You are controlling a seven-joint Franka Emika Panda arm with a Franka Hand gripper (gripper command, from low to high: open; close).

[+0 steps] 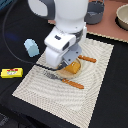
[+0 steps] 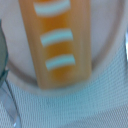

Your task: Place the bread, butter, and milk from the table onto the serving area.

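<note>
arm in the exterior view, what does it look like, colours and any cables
The arm is white with rounded, bulky segments and a grey band at a joint near the top. Its lower housing is white and boxy with small dark marks. The tool below is light bluish grey. A thin black cable loops across the table.

A golden-orange oblong loaf [image 2: 57, 42] carries pale score marks across its top and lies on a round tan plate [image 2: 107, 47]. Left in the exterior view, a flat bright-yellow packet [image 1: 12, 72] bears a red-and-white label. The small gabled carton [image 1: 31, 47] is pale blue. The finely striped woven placemat [image 1: 97, 95] is beige, on a black table [image 1: 15, 20].
</note>
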